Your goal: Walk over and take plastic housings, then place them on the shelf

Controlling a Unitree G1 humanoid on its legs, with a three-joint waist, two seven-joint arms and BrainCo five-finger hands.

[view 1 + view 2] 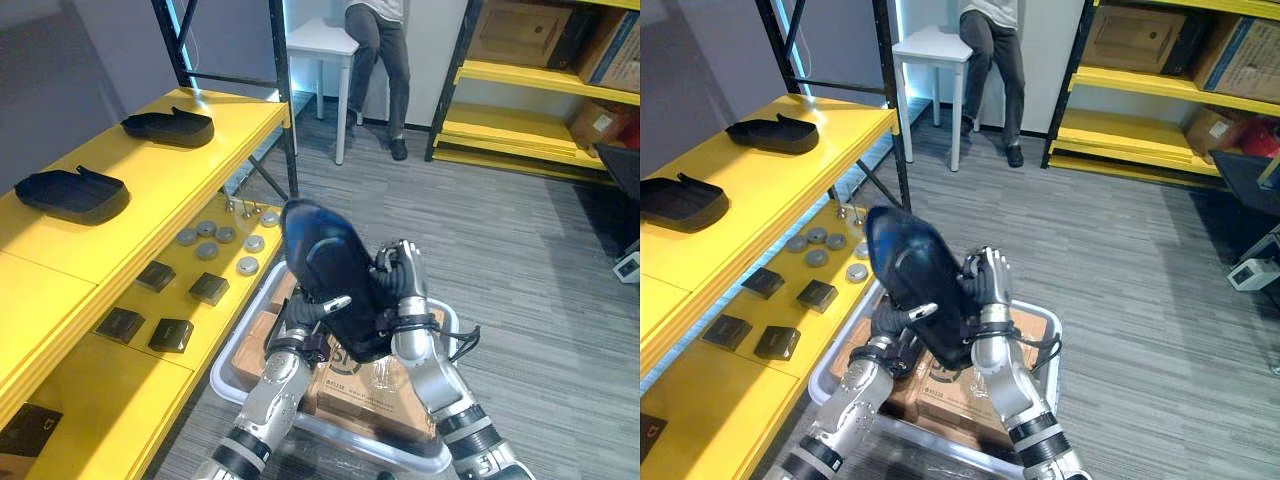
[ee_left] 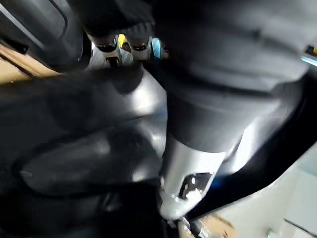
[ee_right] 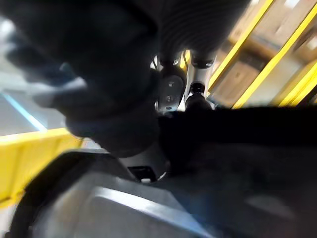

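Plastic housing (image 1: 330, 262), dark and curved, stands tilted between my two hands, raised above the white tote (image 1: 232, 368) of cardboard boxes (image 1: 365, 388). My left hand (image 1: 322, 308) is open against its lower left side, one finger laid across the front face. My right hand (image 1: 405, 287) is curled against its right edge, so only that hand is gripping it. The yellow shelf (image 1: 235, 122) stands close on my left. Its top level carries a far housing (image 1: 168, 126) and a near housing (image 1: 72, 193), well apart, with bare surface nearer me. The lower level holds dark blocks (image 1: 209, 288) and metal discs (image 1: 207, 250). Open grey floor (image 1: 520, 250) lies to my right; a person (image 1: 380, 60) stands by a white table (image 1: 318, 40) beyond.
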